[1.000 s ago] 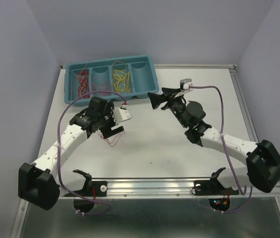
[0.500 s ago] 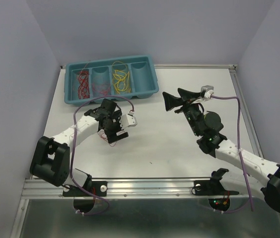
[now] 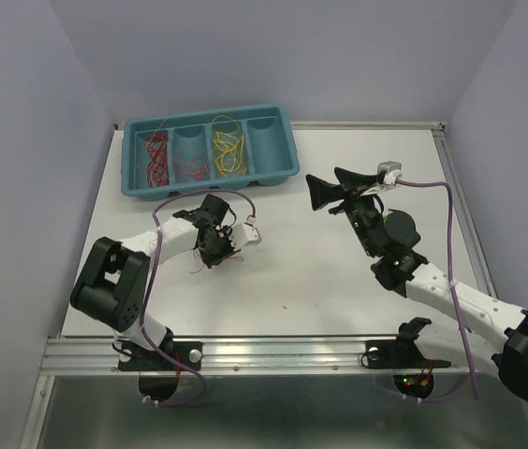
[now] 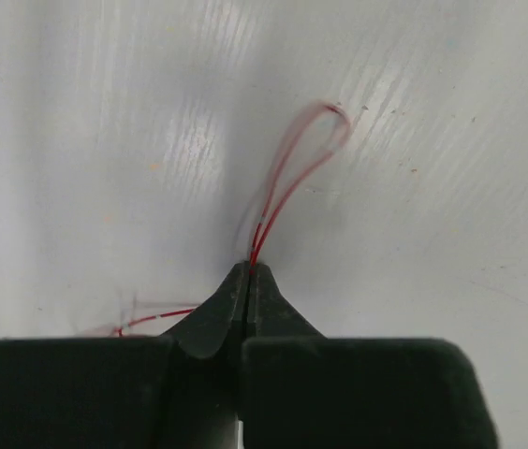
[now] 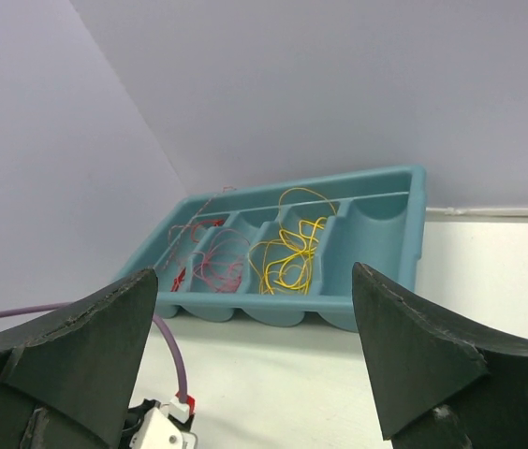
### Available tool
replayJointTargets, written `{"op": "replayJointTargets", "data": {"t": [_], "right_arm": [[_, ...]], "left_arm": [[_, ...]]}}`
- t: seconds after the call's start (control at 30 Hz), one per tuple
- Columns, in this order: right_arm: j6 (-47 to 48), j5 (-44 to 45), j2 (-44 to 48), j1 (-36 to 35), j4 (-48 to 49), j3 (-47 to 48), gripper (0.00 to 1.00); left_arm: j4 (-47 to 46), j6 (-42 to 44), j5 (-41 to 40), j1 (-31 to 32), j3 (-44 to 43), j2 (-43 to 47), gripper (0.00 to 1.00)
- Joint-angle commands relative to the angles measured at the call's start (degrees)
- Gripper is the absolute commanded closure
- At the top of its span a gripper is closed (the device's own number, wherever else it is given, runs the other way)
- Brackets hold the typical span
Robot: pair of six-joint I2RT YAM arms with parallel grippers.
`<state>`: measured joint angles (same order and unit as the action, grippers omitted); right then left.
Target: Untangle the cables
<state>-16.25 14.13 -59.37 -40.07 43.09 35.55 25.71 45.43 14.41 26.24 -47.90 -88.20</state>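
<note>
Left jaws pinch a red cable, plain only wrist-side; right jaws gape.

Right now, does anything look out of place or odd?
Nothing damaged or spilled. In the teal tray, a yellow cable loop and a red strand poke over the far rim. The left hand is shut on a red cable; the right hand is open.

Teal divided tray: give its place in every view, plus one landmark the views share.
Top external: teal divided tray at upper left.
Left wrist: not in it; only shut jaws pinching a red wire.
Right wrist: teal divided tray across the centre, seen between the open jaws.
Landmark: yellow wires in its third compartment from the left; the same yellow wires show from the right wrist.
</note>
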Motion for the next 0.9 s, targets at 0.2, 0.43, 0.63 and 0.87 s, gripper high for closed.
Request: {"op": "replayJointTargets", "data": {"t": [0.2,0.43,0.63,0.87], "right_arm": [[-0.1,-0.2,-0.6,0.3,1.5,-0.5,0.11],[-0.4,-0.6,-2.9,0.3,1.9,0.5,0.11],[-0.7,-1.6,-4.4,0.3,2.1,1.4,0.11],[-0.9,-2.3,-5.0,0.3,2.2,1.7,0.11]], "left_arm": [[-0.3,-1.7,-1.5,0.0,-0.9,5.5,1.00],[2.5,-13.4,3.9,-18.8,-25.6,5.5,1.00],[4.1,-21.8,9.0,-33.8,-46.5,-7.7,1.00],[4.3,-28.6,9.9,-36.2,-67.0,-27.4,1.00]]}}
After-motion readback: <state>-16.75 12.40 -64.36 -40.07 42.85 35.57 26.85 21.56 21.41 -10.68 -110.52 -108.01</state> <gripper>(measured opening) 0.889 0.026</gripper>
